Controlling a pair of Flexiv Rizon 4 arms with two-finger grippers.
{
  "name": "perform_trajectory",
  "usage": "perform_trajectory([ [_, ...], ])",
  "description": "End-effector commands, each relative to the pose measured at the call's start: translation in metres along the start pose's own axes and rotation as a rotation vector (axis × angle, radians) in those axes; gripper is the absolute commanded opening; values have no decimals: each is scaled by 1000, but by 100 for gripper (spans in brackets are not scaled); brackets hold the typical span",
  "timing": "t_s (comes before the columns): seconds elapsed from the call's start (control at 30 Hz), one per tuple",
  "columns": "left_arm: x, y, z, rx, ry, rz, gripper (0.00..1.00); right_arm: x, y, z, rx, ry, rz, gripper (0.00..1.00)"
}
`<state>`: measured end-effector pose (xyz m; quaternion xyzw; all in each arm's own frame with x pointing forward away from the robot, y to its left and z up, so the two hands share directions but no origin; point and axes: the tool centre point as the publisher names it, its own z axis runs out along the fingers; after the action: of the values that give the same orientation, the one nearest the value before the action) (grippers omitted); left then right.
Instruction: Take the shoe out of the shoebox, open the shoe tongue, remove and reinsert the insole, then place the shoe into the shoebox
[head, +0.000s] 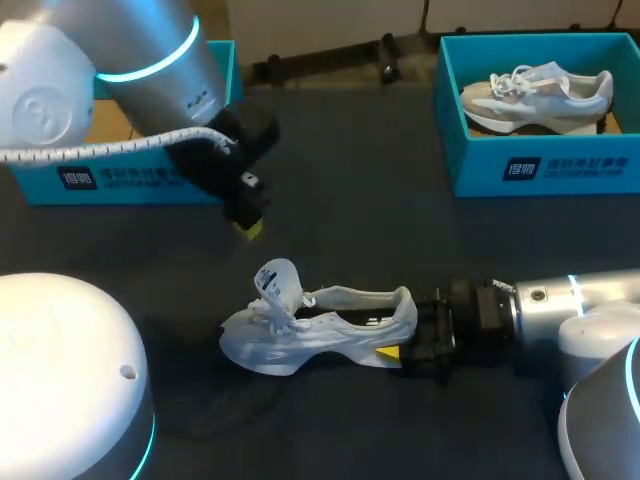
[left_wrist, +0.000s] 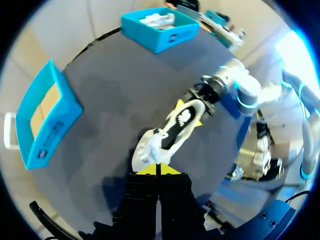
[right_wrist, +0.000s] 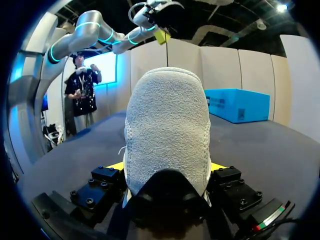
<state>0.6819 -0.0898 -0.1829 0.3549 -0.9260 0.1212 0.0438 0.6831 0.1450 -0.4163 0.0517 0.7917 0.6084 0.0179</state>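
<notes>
The shoe (head: 315, 330) lies on the bench (head: 350, 190), heel clamped in the right end effector (head: 398, 352). Above its toe hovers the left end effector (head: 248, 226), fingers together. Tugging the tongue could twist the heel loose.

Head view: dim out there, dark table (head: 350, 220) swallowing the light, white shoe (head: 320, 330) popping bright
Shadow: soft smudge off the shoe toward 7 o'clock
Glow: cyan ring (head: 150, 68) on the left arm (head: 60, 110) blazing at 11 o'clock
Left wrist view: harsh glare flaring just beyond the right arm (left_wrist: 240, 90)
Right wrist view: shoe heel evenly lit, dark underneath
</notes>
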Motion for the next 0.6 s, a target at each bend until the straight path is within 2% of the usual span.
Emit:
perform_trajectory([
  [0.03, 7, -16, -6, -140, 62, 299, 0, 0, 0, 1, 2, -2, 0, 0],
  [0.4, 7, -16, -6, -140, 62, 299, 0, 0, 0, 1, 2, -2, 0, 0],
  [0.47, 12, -19, 2, -151, 53, 386, 0, 0, 0, 1, 2, -2, 0, 0],
  [0.53, 23, -25, 13, -123, 50, 559, 0, 0, 0, 1, 2, -2, 0, 0],
  [0.57, 25, -27, 15, -106, 67, 578, 0, 0, 0, 1, 2, -2, 0, 0],
  [0.6, 29, -32, 23, -105, 20, 599, 0, 0, 0, 1, 2, -2, 0, 0],
])
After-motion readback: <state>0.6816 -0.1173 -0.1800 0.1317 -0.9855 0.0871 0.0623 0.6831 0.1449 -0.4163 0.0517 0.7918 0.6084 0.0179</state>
